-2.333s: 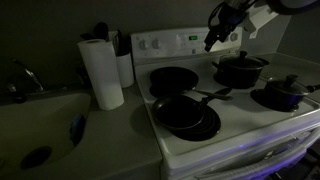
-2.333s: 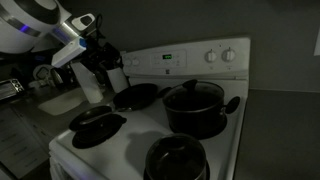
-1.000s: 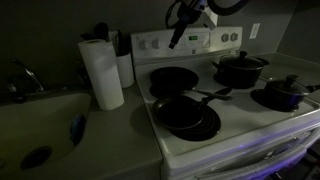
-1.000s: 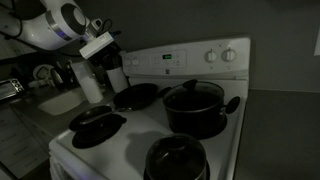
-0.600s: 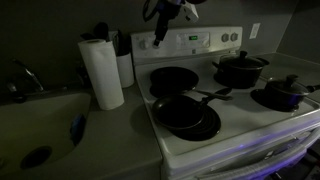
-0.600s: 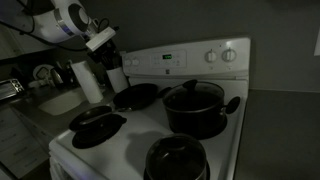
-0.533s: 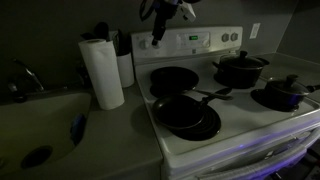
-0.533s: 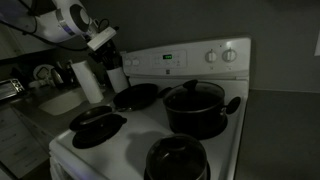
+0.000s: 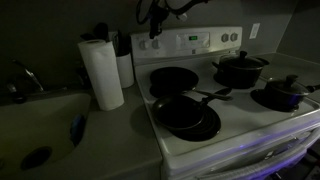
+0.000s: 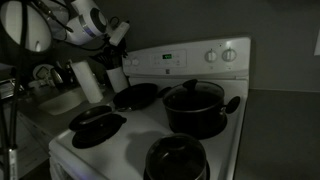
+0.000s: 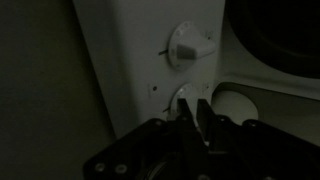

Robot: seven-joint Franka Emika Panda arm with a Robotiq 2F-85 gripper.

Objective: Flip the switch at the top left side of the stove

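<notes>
The stove [image 9: 240,115] fills the right half of the counter run. Its raised back panel [image 9: 190,42] stands at the rear edge, long axis along the wall, face turned out over the burners. Dark pots [image 9: 240,68] and a frying pan [image 9: 185,115] cover the cooktop. Above the panel there is the robot arm against bare wall. At its left edge a paper towel roll [image 9: 101,72] crowds in close. The gripper [image 9: 152,30] hangs at the panel's top left corner, and the wrist view shows its fingers drawn together just below a white knob [image 11: 190,45].
</notes>
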